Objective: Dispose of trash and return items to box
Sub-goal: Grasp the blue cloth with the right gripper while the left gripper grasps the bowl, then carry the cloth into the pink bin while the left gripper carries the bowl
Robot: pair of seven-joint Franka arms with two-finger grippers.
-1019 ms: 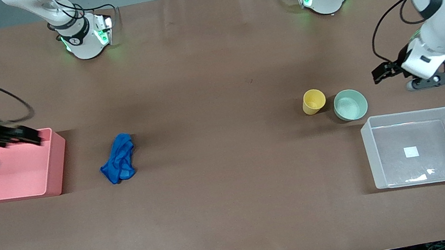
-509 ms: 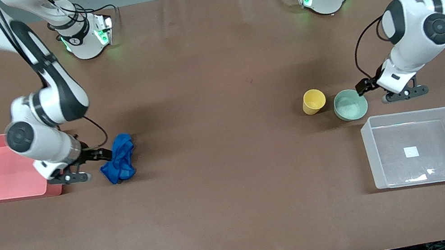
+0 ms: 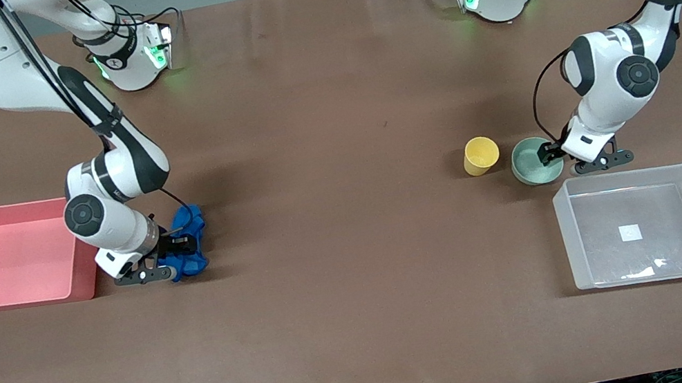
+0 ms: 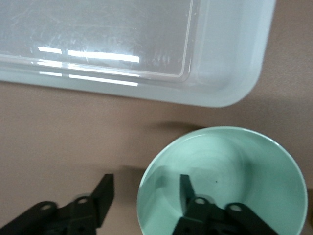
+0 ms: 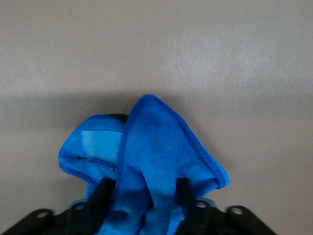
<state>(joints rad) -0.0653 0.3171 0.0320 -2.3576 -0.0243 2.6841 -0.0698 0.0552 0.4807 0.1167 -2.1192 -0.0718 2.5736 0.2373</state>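
Front view: right gripper (image 3: 176, 246) is down on the blue cloth (image 3: 191, 246), which lies on the brown table (image 3: 352, 253) just beside the pink bin (image 3: 8, 256), toward the right arm's end. Left gripper (image 3: 552, 155) is at the rim of the mint-green bowl (image 3: 534, 163). Yellow cup (image 3: 481, 155) stands just beside the bowl, apart from it. Clear bin (image 3: 650, 225) sits nearer the camera than the bowl, close to it, with 1 white label (image 3: 629, 232) on its floor. Table middle is bare between the 2 groups. Both bins hold nothing.

Left wrist view: gripper (image 4: 144, 193) is open, straddling the bowl (image 4: 230, 166) wall, 1 finger (image 4: 185, 187) inside and 1 outside over the table (image 4: 68, 132). No clamp on the rim visible. A rounded corner of the clear bin (image 4: 230, 63) is near the bowl, with a strip of table between. Bowl edge is cut off by the frame.

Right wrist view: gripper (image 5: 142, 193) is open with the cloth (image 5: 151, 161) bunched between its 2 fingers; both fingertips are visible, but contact is hard to make out. Cloth stands up in a peak. Table (image 5: 156, 44) past it is bare.
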